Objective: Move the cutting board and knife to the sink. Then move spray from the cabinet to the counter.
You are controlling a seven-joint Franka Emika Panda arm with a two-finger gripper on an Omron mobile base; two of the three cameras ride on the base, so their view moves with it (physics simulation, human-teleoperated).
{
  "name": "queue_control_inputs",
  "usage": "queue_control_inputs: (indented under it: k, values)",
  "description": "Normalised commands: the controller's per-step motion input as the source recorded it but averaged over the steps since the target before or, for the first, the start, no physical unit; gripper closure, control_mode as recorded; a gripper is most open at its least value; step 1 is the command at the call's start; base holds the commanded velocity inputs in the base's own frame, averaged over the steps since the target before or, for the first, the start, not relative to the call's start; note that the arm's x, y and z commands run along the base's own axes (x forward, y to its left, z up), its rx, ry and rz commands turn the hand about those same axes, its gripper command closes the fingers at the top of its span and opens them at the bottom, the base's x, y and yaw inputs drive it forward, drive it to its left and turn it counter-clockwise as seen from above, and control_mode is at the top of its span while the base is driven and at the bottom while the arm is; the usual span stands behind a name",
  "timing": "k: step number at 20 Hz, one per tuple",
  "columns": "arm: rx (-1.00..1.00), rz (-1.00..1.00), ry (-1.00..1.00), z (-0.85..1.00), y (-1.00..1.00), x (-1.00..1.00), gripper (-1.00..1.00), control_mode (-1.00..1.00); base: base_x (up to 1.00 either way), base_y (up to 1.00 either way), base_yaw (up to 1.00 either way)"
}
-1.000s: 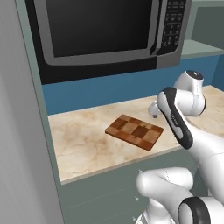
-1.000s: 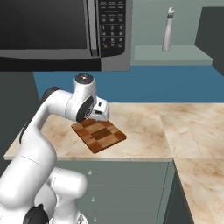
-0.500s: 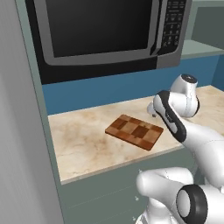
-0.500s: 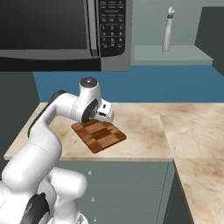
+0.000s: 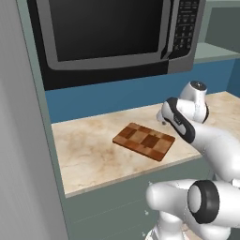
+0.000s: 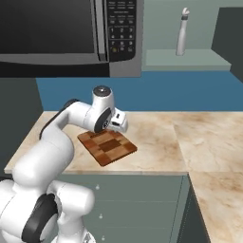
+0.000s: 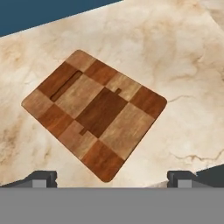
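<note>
The cutting board (image 7: 94, 124) lies flat on the bench (image 5: 89, 150), under the microwave (image 5: 112, 33). The claw (image 7: 111, 178) hovers above the board's near corner, spread wide and empty, probably because it prepares to take the board by its edge.

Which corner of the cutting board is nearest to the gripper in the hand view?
The rounded corner of the cutting board pointing at the bottom edge, between the open gripper's fingertips; the other three point left, up and right.
</note>
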Motion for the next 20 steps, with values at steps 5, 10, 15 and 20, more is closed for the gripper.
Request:
queue_control_inputs:
  k: [5, 10, 15, 20]
  values:
    - [0.0, 0.12, 0.0, -0.07, 0.2, 0.1, -1.0, -1.0, 0.0, 0.0, 0.0]
    - [0.0, 0.17, 0.02, -0.17, 0.27, 0.0, -1.0, -1.0, 0.0, 0.0, 0.0]
    - [0.0, 0.22, 0.0, -0.27, 0.28, -0.1, -1.0, -1.0, 0.0, 0.0, 0.0]
    - [-0.05, 0.19, -0.1, -0.24, 0.48, -0.26, -1.0, -1.0, 0.0, 0.0, 0.0]
